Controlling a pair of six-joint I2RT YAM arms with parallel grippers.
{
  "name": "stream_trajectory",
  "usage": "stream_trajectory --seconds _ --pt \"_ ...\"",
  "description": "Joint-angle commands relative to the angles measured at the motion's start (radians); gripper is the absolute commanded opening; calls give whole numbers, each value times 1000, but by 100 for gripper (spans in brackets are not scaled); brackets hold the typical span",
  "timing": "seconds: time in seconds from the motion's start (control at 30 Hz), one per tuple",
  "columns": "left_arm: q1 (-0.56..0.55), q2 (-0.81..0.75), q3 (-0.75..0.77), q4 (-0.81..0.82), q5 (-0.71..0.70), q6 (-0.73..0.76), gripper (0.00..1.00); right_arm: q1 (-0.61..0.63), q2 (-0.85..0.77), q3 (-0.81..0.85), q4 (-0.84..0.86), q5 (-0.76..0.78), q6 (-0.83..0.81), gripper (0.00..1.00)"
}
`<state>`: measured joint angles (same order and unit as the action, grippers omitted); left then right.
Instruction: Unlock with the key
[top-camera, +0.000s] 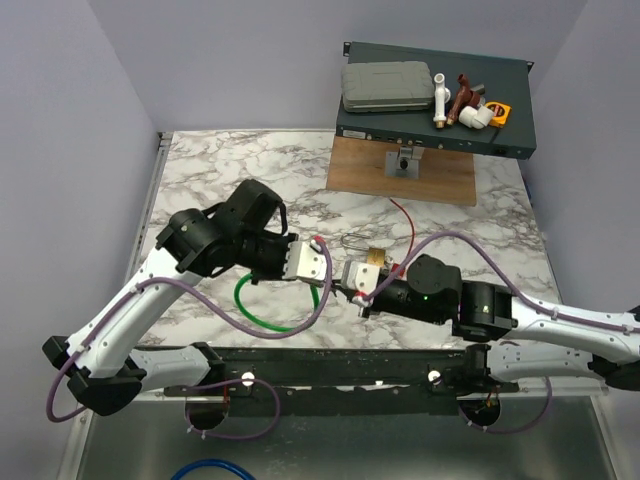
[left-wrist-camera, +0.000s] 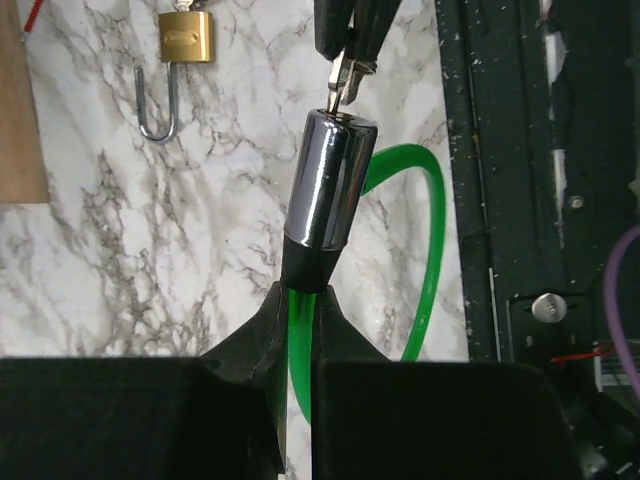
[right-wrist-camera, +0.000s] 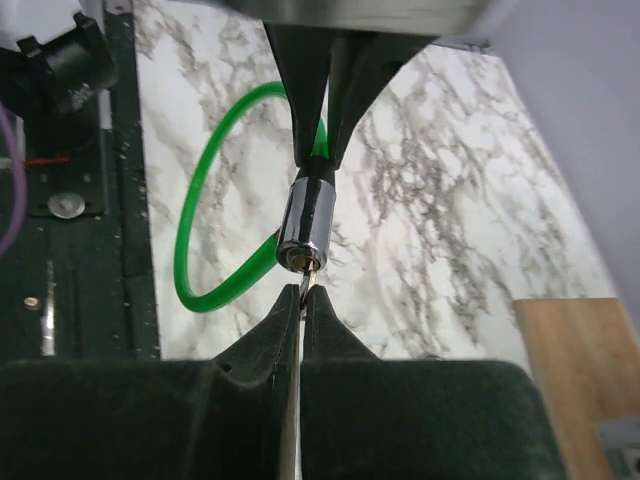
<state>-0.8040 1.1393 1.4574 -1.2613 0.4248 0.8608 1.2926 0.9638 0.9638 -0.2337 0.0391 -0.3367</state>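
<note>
My left gripper (left-wrist-camera: 298, 300) is shut on the green cable (left-wrist-camera: 432, 240) just below its chrome lock cylinder (left-wrist-camera: 325, 180), holding the cylinder up off the marble. My right gripper (right-wrist-camera: 303, 298) is shut on the key (right-wrist-camera: 303, 287). The key's thin metal blade sticks out between the fingertips, and its tip is in the keyhole in the end of the chrome cylinder (right-wrist-camera: 306, 222). In the top view the left gripper (top-camera: 322, 266) and the right gripper (top-camera: 346, 281) meet tip to tip at mid-table, with the green cable (top-camera: 262, 318) looping below them. The key's head is hidden.
A brass padlock (left-wrist-camera: 186, 37) with a silver shackle lies on the marble behind the grippers. A red cord (top-camera: 405, 224) trails toward a wooden board (top-camera: 405, 170). A dark flat case (top-camera: 435, 100) carrying small parts stands at the back right.
</note>
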Motion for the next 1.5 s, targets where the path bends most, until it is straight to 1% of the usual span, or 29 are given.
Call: stream_trajectory --seconds 0.0,0.07,0.13,0.3,0.33,0.37,0.43,0.53,0.57,0.67,0.77,0.9,0.97,1.13,1.27,1.33,1.4,1.47 --pt "60 43 94 -12 254 -57 0 123 22 5 18 256 -242 1" --pt "65 21 70 3 260 -51 0 153 26 -5 39 314 -304 1" --pt "66 0 47 10 272 -36 0 162 37 -1 42 333 -326 1" --pt "68 -35 10 4 263 -14 0 162 12 16 55 264 -242 1" --pt "68 -48 2 1 262 -6 0 162 1 18 53 254 -230 2" --pt "68 -61 -10 4 257 -2 0 162 -4 27 41 246 -203 5" --pt "71 -77 -25 12 253 -7 0 161 -12 48 3 211 -163 15" --pt "79 -94 -40 31 240 -21 0 162 -14 92 -51 177 -81 39" --pt "83 -103 -46 39 237 -22 0 162 -15 106 -68 173 -50 49" --pt "89 -139 -84 65 222 -12 0 161 -30 133 -94 184 28 57" --pt "89 -167 -97 72 200 11 0 162 -76 115 -91 203 103 63" --pt "89 -166 -61 57 193 17 0 161 -107 97 -100 126 198 75" --pt "89 -158 -43 33 214 16 0 162 -86 113 -119 85 216 75" --pt "88 -123 1 -62 272 24 0 156 -3 183 -117 50 233 74" --pt "88 -126 -13 -74 284 24 0 90 44 210 -108 -25 238 72" --pt "88 -136 -23 -67 284 24 0 55 63 219 -109 -54 241 68" --pt "88 -139 -22 -73 284 24 0 23 77 225 -104 -97 246 60" --pt "89 -147 -27 -77 286 28 0 -1 89 227 -102 -111 254 49"
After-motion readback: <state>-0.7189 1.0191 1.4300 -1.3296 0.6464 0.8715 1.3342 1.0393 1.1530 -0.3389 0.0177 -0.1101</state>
